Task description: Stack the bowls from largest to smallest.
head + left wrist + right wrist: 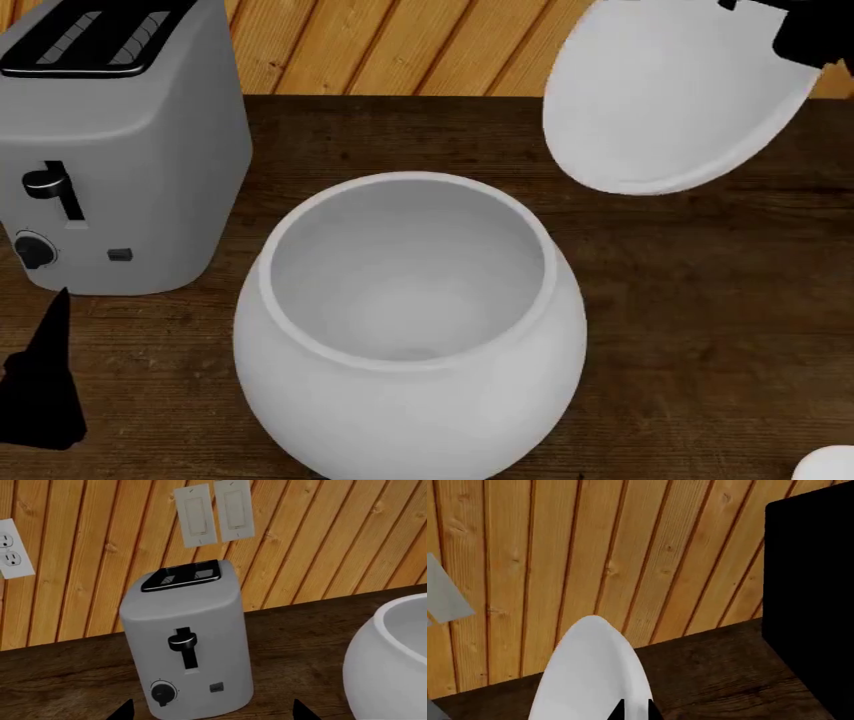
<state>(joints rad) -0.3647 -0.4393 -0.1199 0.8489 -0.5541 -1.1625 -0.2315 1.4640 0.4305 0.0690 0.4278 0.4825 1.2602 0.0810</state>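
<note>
The huge bulbous white bowl (407,330) stands upright on the wooden counter in the middle of the head view; its side also shows in the left wrist view (393,665). My right gripper (798,30) is shut on the rim of the medium shallow bowl (674,95) and holds it tilted in the air, behind and to the right of the huge bowl. In the right wrist view the fingertips (620,711) pinch that bowl's rim (587,675). The small bowl (830,466) just shows at the near right corner. My left gripper (213,712) is open and empty, facing the toaster.
A grey toaster (114,150) stands to the left of the huge bowl, close in front of my left gripper (40,390); it also shows in the left wrist view (190,640). A wood-panelled wall (320,540) with switches (213,512) and an outlet (10,547) backs the counter (707,300).
</note>
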